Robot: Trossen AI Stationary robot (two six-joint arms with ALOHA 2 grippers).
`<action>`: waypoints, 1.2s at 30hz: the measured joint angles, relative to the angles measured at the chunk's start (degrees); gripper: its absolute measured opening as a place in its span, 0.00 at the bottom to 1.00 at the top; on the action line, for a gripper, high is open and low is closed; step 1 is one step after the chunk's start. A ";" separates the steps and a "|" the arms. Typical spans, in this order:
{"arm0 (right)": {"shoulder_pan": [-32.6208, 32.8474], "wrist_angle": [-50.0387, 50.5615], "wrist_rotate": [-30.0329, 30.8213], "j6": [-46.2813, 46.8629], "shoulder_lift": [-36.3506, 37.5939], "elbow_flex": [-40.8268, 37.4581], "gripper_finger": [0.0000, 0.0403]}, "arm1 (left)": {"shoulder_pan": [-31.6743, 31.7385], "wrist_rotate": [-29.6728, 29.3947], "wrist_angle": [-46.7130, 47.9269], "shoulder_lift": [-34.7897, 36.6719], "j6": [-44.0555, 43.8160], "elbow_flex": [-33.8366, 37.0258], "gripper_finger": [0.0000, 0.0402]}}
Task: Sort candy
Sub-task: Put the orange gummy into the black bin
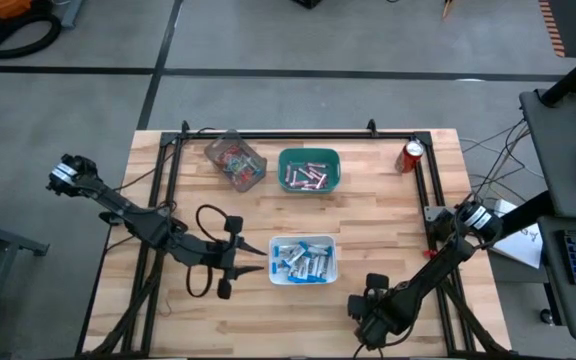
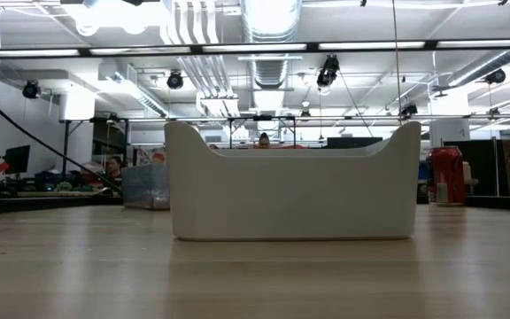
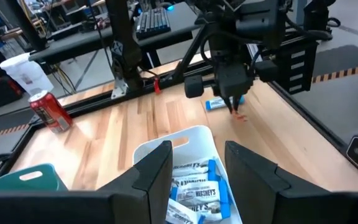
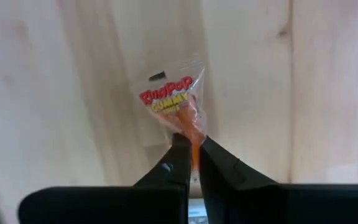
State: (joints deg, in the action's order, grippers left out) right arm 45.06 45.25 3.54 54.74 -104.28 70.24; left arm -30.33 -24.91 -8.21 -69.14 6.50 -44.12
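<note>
The right end effector is down at the bench's near right corner, fingers pressed together on a Ring Pop gummy packet lying flat on the wood. The packet's long axis runs straight out from the fingertips. Left end effector, spread and empty, hovers beside the white bin of blue-and-white packets.

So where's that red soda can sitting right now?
The red soda can stands upright near the table's far right corner in the high view, just right of the green bin and well away from both grippers.
</note>
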 joint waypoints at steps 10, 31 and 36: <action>-0.64 0.02 8.12 -2.41 2.56 6.51 0.03 | 0.00 0.00 -3.70 -0.15 0.00 -0.31 0.33; -12.05 -5.04 50.82 -24.73 6.20 12.09 0.03 | 0.47 -7.52 -15.08 -8.34 -3.11 -0.33 0.46; -14.43 -8.60 53.76 -25.81 6.18 12.09 0.03 | 1.00 -16.39 -22.32 -11.97 -4.20 -0.33 0.46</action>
State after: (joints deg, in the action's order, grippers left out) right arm 30.63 36.65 57.30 28.93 -98.10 82.32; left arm -29.32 -41.30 -30.53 -81.11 2.31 -44.45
